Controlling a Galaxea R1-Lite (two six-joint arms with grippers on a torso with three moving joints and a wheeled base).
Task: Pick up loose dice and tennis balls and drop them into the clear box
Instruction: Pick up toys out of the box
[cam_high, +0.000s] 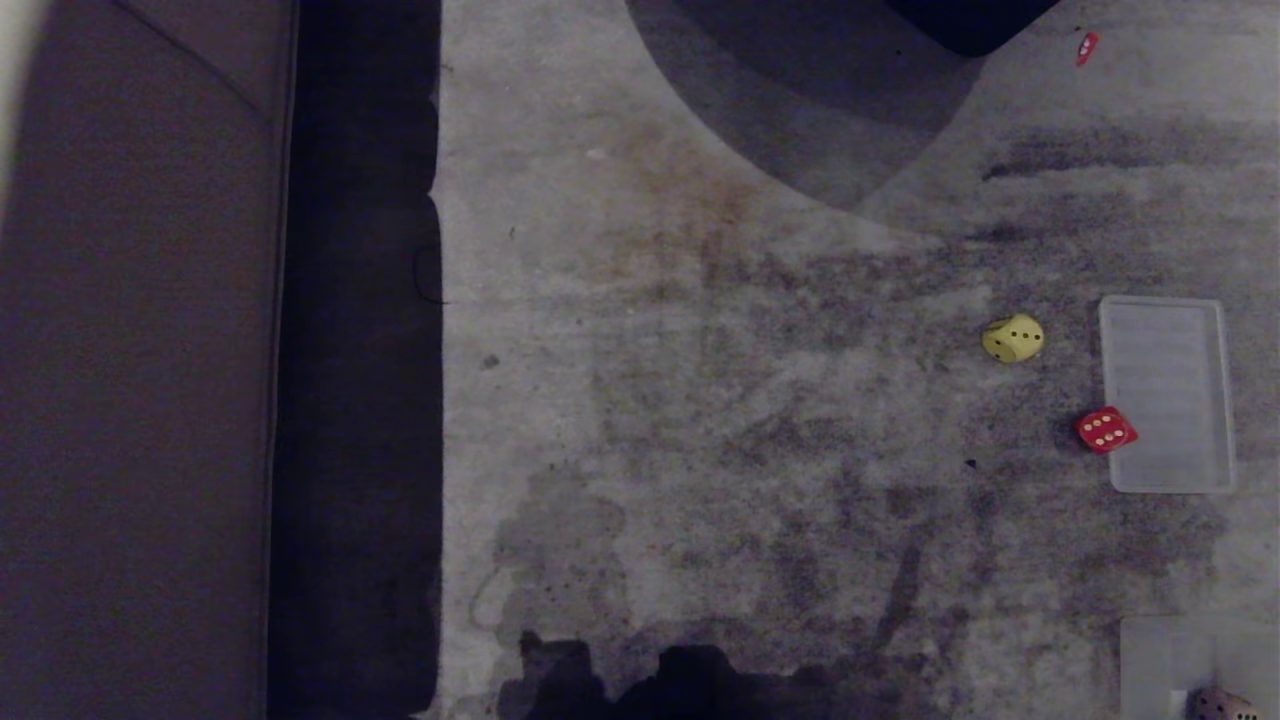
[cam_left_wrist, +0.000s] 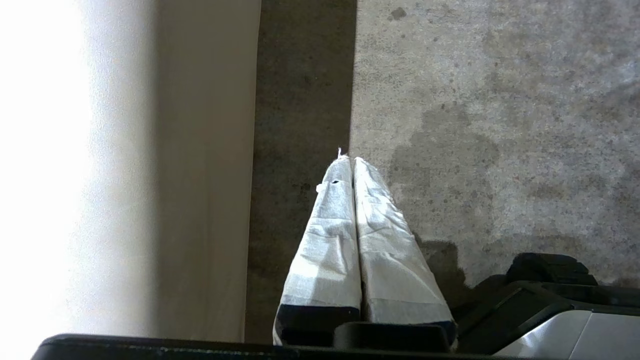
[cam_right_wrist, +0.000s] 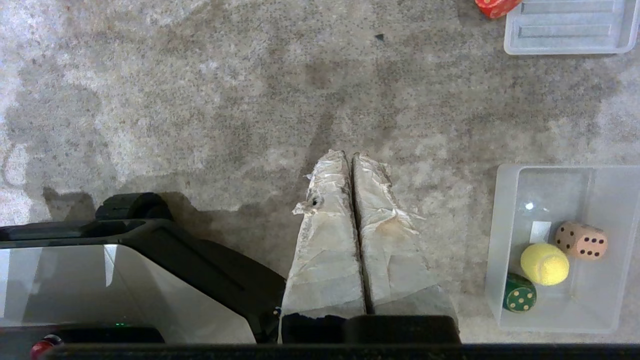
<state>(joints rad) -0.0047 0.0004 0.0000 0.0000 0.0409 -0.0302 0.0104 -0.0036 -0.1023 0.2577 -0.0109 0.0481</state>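
Stained grey carpet (cam_high: 700, 400); translucent clear box (cam_right_wrist: 505, 240) holds fuzzy ball (cam_right_wrist: 544, 263); right gripper (cam_right_wrist: 351, 160), left gripper (cam_left_wrist: 350, 161) closed, empty

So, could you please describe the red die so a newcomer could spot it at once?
Find the flat ribbed translucent lid on the grey carpet. The red die sits against its long edge. The nearby yellow die lies apart from the lid.

A home living room, it seems: worn, stained grey carpet (cam_high: 700, 400) with a brown fabric sofa (cam_high: 140, 400) along its left edge.
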